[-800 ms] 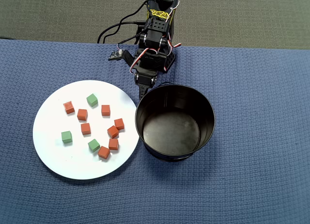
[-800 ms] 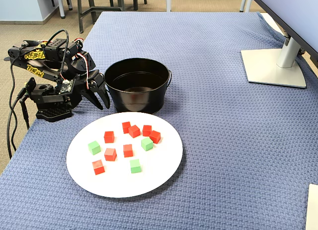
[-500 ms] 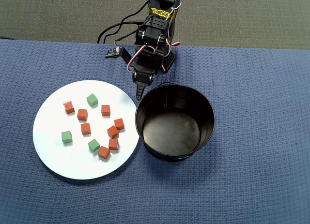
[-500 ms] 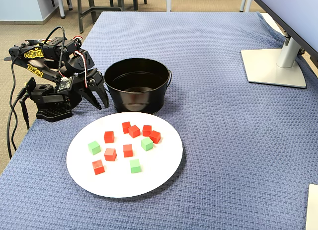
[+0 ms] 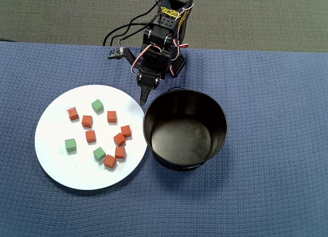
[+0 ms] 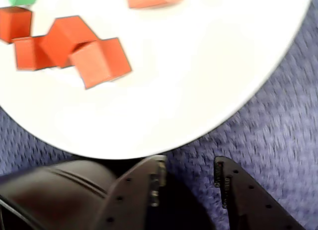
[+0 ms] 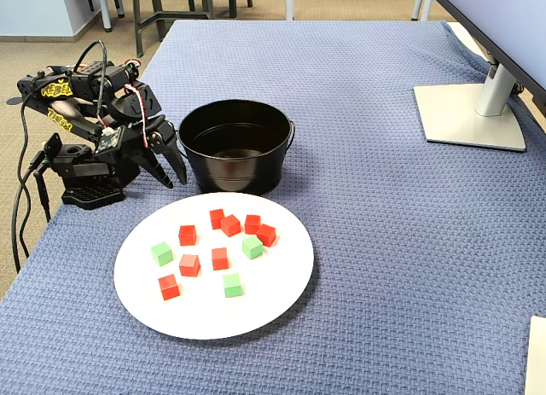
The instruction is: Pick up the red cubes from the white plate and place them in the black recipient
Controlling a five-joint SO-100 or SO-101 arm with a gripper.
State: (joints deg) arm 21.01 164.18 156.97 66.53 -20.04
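Red cubes (image 7: 220, 258) sit nearest you on the white plate (image 7: 264, 305) among green cubes (image 7: 232, 284) (your wrist view cuts most of them off). Beyond stands the black recipient (image 7: 237, 165), just beside the plate's rim. Your gripper (image 7: 171, 173) hangs left of it, fingers slightly parted and holding nothing, its tips visible in the overhead view.

- Overhead and fixed views: bright, even, sharp; shadows soft.
- Wrist view: blurred; white plate (image 6: 164, 86) glares, nearly washed out.
- Pot (image 7: 239, 148) interior glossy, reflective.
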